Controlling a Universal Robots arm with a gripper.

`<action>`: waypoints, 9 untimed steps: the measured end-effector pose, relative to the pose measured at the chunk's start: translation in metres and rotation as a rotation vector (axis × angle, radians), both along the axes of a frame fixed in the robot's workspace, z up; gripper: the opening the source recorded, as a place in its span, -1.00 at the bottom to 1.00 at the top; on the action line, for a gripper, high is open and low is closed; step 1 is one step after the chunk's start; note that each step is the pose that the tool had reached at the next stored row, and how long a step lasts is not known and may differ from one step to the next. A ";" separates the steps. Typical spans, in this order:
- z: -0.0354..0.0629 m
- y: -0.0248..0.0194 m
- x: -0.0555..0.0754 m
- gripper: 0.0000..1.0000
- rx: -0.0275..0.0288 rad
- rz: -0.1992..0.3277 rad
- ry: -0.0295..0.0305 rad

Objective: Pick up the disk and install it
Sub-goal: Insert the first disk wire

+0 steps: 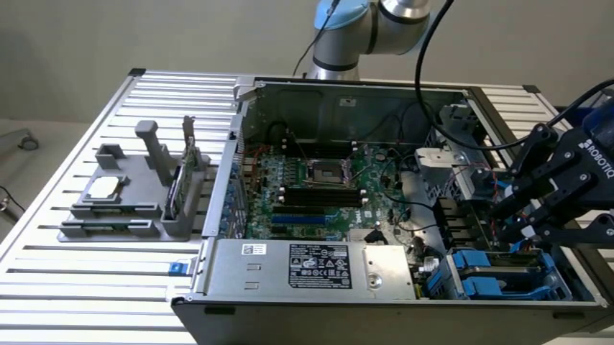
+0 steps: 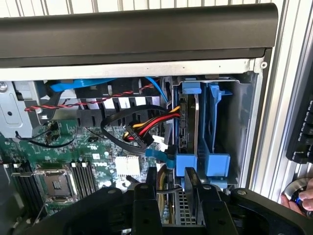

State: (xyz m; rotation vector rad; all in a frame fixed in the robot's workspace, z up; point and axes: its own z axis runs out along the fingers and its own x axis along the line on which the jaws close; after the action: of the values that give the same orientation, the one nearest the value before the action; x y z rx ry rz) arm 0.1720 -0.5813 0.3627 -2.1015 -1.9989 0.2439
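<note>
The disk (image 2: 189, 125) stands on edge in its blue carrier inside the drive bay of the open computer case, at the case's front corner on the exterior view's right (image 1: 504, 277). My gripper (image 1: 523, 233) hangs just above that bay. Its two black fingers (image 2: 149, 188) stand apart with nothing gripped between them, so the gripper (image 2: 170, 178) is open. Both fingers end short of the carrier's blue tab, and a second blue carrier (image 2: 215, 122) sits beside the disk.
The motherboard (image 1: 317, 187) fills the case floor and the power supply (image 1: 317, 269) lies at its front. Red, yellow and black cables (image 2: 142, 125) run beside the bay. A grey fixture (image 1: 129, 215) with a small chip and a green card stands at the exterior view's left. A hand (image 2: 304, 199) rests outside the case.
</note>
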 end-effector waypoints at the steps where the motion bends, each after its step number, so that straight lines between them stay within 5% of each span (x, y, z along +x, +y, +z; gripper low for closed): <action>1: -0.0001 0.0000 0.000 -0.27 0.0008 0.000 -0.0026; 9: -0.0027 0.0000 0.000 -0.27 0.0038 0.001 -0.0373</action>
State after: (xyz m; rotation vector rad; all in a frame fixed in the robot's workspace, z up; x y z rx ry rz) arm 0.1720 -0.5813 0.3600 -2.1184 -2.0192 0.2023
